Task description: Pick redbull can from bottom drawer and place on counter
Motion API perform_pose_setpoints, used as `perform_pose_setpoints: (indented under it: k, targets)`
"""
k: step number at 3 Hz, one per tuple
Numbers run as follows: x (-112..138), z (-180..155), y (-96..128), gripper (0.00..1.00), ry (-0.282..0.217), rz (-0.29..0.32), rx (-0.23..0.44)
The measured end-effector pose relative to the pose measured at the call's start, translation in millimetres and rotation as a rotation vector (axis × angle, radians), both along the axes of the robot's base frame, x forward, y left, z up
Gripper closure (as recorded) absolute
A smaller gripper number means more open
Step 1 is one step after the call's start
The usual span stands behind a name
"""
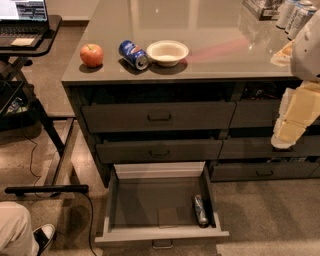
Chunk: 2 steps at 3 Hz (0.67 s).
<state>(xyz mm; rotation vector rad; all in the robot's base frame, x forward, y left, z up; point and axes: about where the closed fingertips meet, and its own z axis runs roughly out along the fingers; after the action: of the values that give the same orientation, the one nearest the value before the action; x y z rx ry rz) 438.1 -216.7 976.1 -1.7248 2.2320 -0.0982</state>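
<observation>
Low at the cabinet's front, the bottom drawer (107, 210) stands pulled wide open, its lighter back wall showing under the two shut drawers (159, 116) above it. The redbull can (200, 210) lies on its side on the drawer floor, along the right wall and near the front, its length running front to back. Just left of it, apart from it, lies a flat square piece (167, 217) by the front wall. On the glossy tabletop (200, 25), near the front left edge, sit an apple (92, 55), a blue can (133, 54) on its side and a white bowl (167, 52), in a row from left to right, the blue can just beside the bowl. Silver cans (296, 15) stand grouped at the far right corner. The gripper (285, 137) hangs at the right edge of the view, in front of the right-hand drawers, above tabletop height and well apart from the redbull can; whether it is released or clenched cannot be told. A laptop (24, 12) sits on a black desk (47, 45) at the upper left, and a shoe (45, 235) shows at the lower left.
</observation>
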Motion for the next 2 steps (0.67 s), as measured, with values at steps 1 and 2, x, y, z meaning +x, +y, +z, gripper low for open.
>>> perform_pose_setpoints:
  k: [1,2]
  targets:
    - [0,0,0,0.00,0.000,0.000,0.000]
    - [7,-25,-3,0.00,-0.018,0.013,0.001]
